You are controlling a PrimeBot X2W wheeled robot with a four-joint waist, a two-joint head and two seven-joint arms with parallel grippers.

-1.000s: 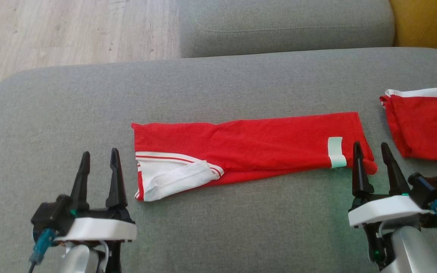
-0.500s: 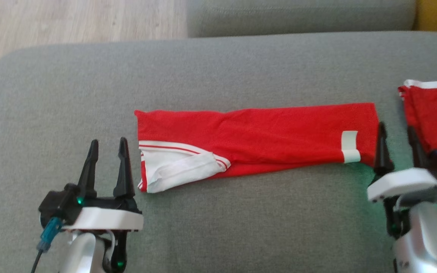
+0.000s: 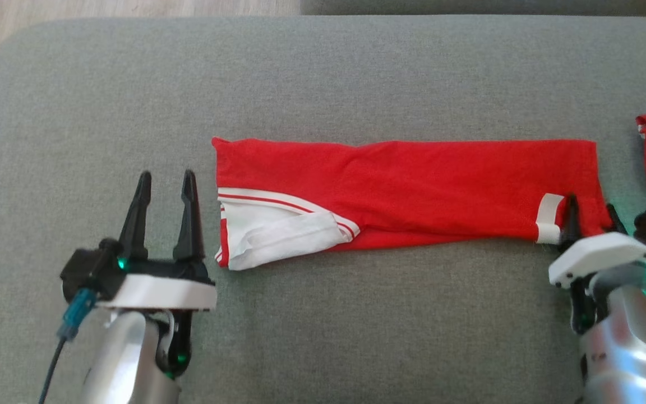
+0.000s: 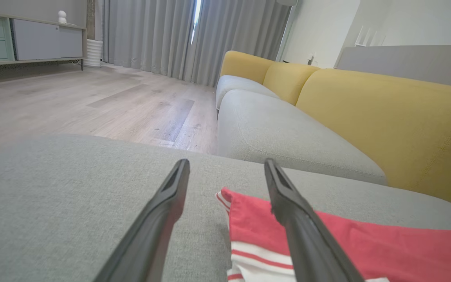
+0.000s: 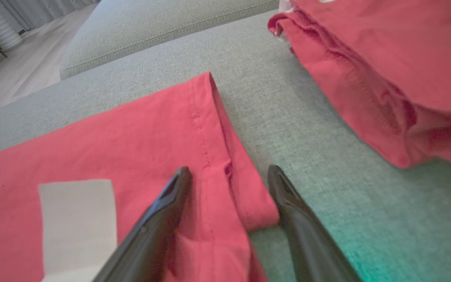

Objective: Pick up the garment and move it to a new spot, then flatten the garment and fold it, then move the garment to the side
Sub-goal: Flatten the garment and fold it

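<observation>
Right gripper [image 3: 591, 213]: fingers spread wide, straddling the garment [image 3: 413, 185] at its near right corner, nothing pinched. Left gripper [image 3: 166, 179]: equally wide, empty, just beside the garment's left end. Garment: flattened long strip on grey cushion [image 3: 323, 73]. Judged outstanding: crosswise folds, move aside.

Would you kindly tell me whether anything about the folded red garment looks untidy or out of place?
Yes. At the left end of the red garment, the white striped trim is crumpled and pokes out past the strip's lower edge, so the fold is uneven there. The rest lies fairly flat.
</observation>
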